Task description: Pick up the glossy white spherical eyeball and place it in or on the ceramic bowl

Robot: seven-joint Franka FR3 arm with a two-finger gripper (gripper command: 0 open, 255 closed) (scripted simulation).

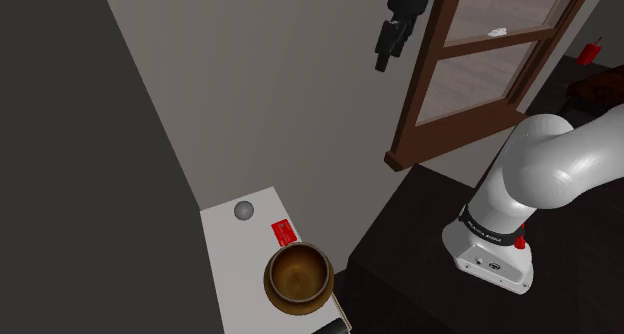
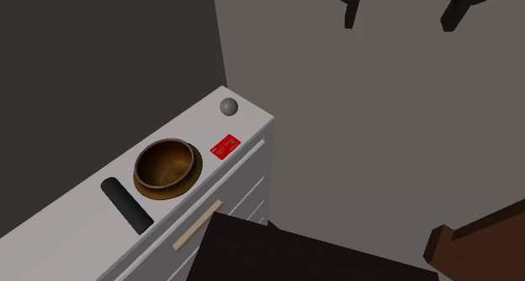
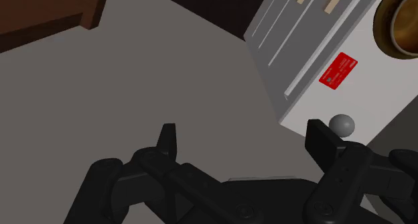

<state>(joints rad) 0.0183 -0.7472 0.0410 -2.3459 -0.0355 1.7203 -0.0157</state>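
Note:
The eyeball [image 1: 243, 210] is a small pale grey ball near the far corner of a white drawer cabinet's top [image 1: 232, 267]. In the second exterior view the eyeball [image 2: 229, 106] sits by that same corner. An empty brown bowl [image 1: 298, 273] [image 2: 167, 165] stands farther along the top, with a red card between the two. My gripper [image 1: 389, 44] [image 2: 404, 8] hangs open high above the floor, well off the cabinet. In the wrist view the gripper [image 3: 244, 145] holds nothing; the eyeball [image 3: 343, 125] appears just past one finger, the bowl [image 3: 392, 25] beyond.
A red card [image 1: 285, 232] [image 2: 225, 146] lies flat between ball and bowl. A black remote-like bar [image 2: 126, 205] lies past the bowl. A brown wooden door frame [image 1: 470, 77] stands behind the arm. A dark wall borders the cabinet; a grey wall lies behind the gripper.

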